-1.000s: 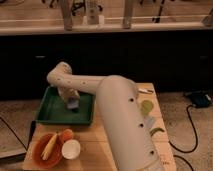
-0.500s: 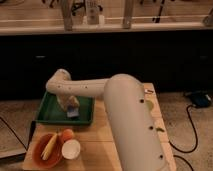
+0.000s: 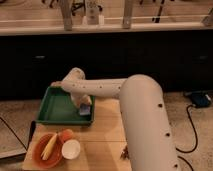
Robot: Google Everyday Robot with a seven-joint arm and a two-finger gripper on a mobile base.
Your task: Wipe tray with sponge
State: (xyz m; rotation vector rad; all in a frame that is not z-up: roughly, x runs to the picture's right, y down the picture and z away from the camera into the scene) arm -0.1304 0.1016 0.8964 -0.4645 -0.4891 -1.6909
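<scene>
Now: gripper [image 3: 82,103] down on the sponge [image 3: 85,110] in the tray [image 3: 56,107]

You see the white arm [image 3: 140,115] filling the lower right of the camera view. It rises from the bottom edge, bends, and reaches leftward across the wooden table [image 3: 107,136] to the tray. Behind the table runs a long dark cabinet front with a pale counter on top.

The dark green tray lies at the far left part of the table, its raised rim showing all round. Near the front left corner of the table sits the round red-orange bowl [image 3: 40,159] with something yellow lying in it. Just beside the bowl stands a small white cup [image 3: 71,149], and a small orange thing [image 3: 65,134] sits just behind the cup.

The pale blue-grey sponge lies inside the tray, in the front corner on the camera's right, close to the rim. The gripper comes down from the bend of the arm and meets the sponge from above. You cannot tell whether it is clamped on the sponge or only pressing on it
</scene>
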